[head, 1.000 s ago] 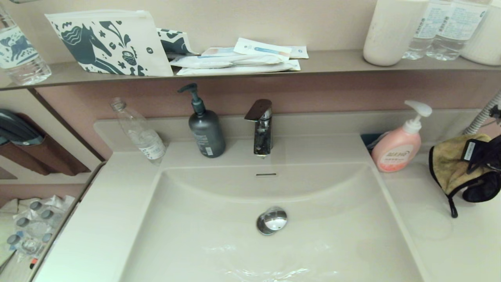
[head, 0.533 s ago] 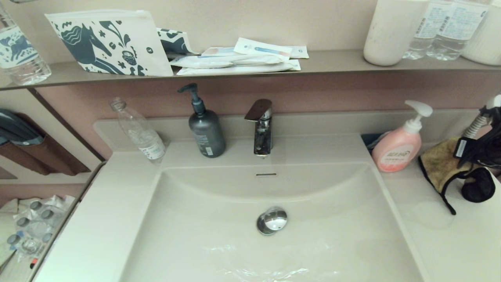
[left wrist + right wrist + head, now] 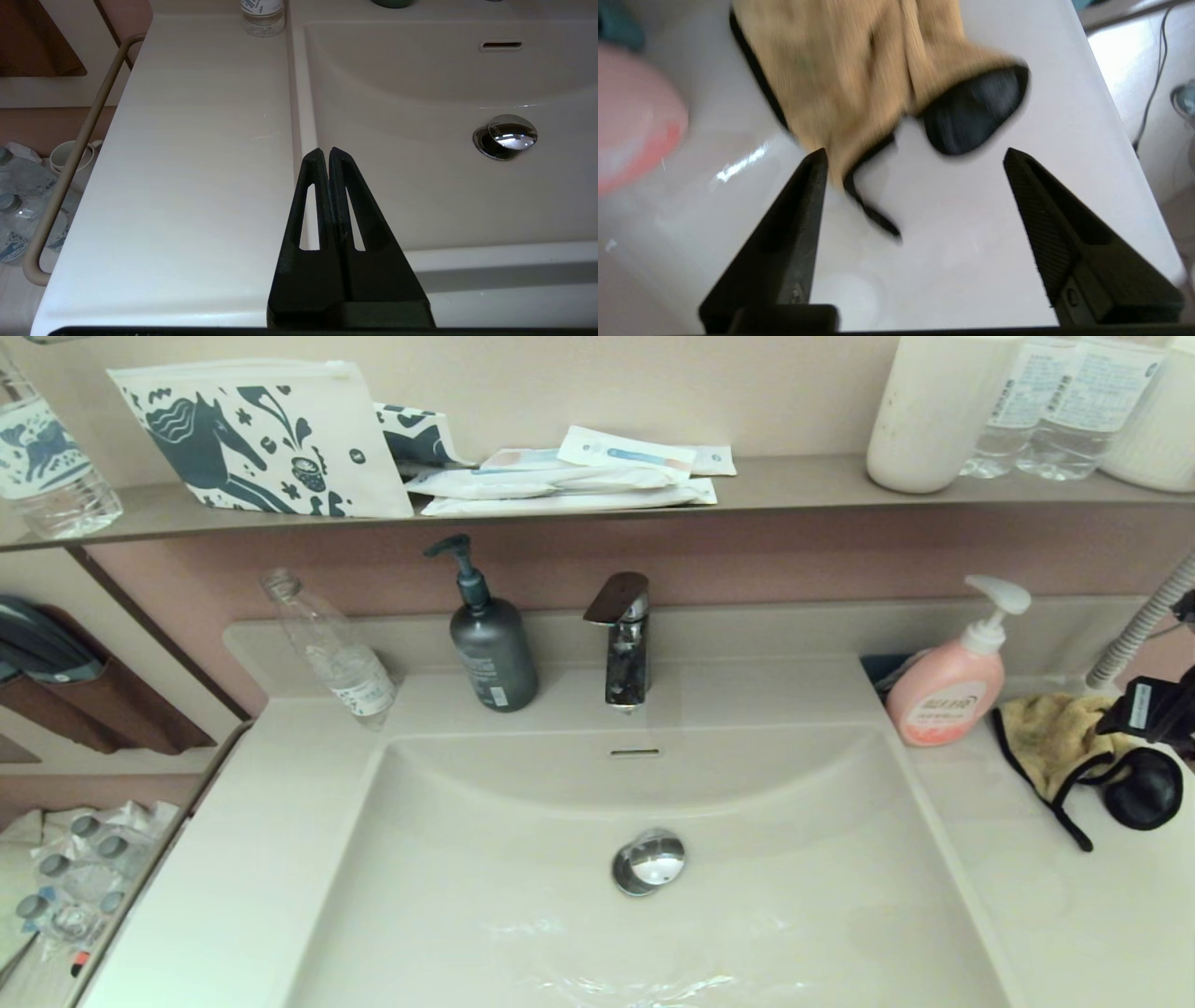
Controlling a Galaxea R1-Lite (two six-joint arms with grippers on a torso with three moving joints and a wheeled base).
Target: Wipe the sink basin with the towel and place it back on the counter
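Observation:
The mustard-yellow towel (image 3: 1050,737) with black trim lies crumpled on the cream-white counter (image 3: 1074,915), right of the sink basin (image 3: 523,896). Part of its black reverse (image 3: 1141,789) is folded up. My right gripper (image 3: 1144,712) hangs at the right edge, just above and beside the towel. In the right wrist view it (image 3: 915,154) is open, with the towel (image 3: 840,70) lying free beyond its fingertips. My left gripper (image 3: 325,150) is shut and empty, above the basin's left rim near the front. The basin holds a chrome drain plug (image 3: 649,861) and an overflow slot (image 3: 635,752).
A pink soap pump bottle (image 3: 948,691) stands just left of the towel. A faucet (image 3: 624,639), a grey pump bottle (image 3: 490,649) and a clear bottle (image 3: 331,649) line the back edge. A brown-grey shelf (image 3: 794,485) runs overhead. A ribbed hose (image 3: 1139,625) hangs at the right.
My right gripper lowered the towel, let go of it and drew back to the right. The towel has dropped and now lies flatter on the counter.

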